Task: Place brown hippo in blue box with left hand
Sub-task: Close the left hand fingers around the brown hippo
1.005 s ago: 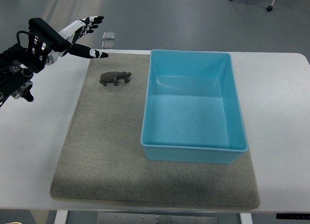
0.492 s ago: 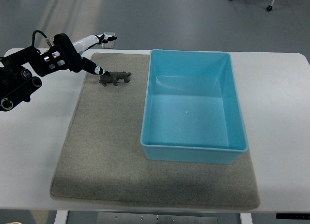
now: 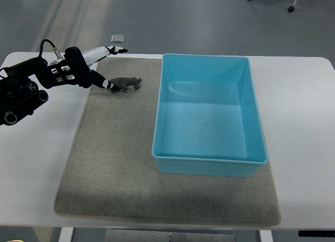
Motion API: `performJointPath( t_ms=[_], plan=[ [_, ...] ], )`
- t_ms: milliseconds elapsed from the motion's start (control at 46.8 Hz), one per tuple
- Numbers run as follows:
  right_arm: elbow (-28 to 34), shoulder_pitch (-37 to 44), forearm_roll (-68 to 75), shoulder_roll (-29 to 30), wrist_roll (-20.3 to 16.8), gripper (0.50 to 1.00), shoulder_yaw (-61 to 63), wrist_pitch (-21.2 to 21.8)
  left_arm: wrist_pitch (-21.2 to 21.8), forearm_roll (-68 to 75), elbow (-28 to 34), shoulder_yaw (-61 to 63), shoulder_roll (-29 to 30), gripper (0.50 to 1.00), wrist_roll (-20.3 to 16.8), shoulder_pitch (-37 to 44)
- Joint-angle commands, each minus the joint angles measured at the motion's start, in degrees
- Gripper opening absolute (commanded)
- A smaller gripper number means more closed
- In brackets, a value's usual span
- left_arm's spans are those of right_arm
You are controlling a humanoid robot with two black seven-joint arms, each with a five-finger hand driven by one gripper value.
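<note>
A small brown hippo stands on the grey mat near its far left corner, head pointing right toward the blue box. The box is open-topped with nothing inside. My left hand reaches in from the left edge at the hippo's tail end. Its fingers are spread: the thumb tip is at the hippo's rear, while the other fingers point past it to the far side. Nothing is held.
The mat lies on a white table. Beyond the table's far edge a small grey square plate lies on the floor. Caster wheels show at the top right.
The left hand has dropped to the hippo's rear. The hippo and box have not moved.
</note>
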Motion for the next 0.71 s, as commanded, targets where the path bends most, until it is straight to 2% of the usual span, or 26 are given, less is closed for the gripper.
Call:
performJointPath(
  t_ms=[0,150,214,513,684],
  plan=[
    [0.0,0.0,0.0,0.0,0.0,0.936,0.0,0.0,0.02,0.09,0.16,0.09,-0.09,0.906,0.09,0.01],
    [0.0,0.0,0.0,0.0,0.0,0.936,0.0,0.0,0.2,0.09,0.25,1.58,-0.27,0.889,0.1,-0.08],
    [0.0,0.0,0.0,0.0,0.0,0.936,0.0,0.0,0.2,0.09,0.43,2.2,-0.27,0.866,0.18,-0.08],
    [0.0,0.0,0.0,0.0,0.0,0.936,0.0,0.0,0.37,1.4,0.6,2.99,-2.02,0.859,0.27,-0.08],
    [0.0,0.0,0.0,0.0,0.0,0.936,0.0,0.0,3.62,4.92,3.24,2.99,-3.43,0.857,0.27,-0.25]
  ],
)
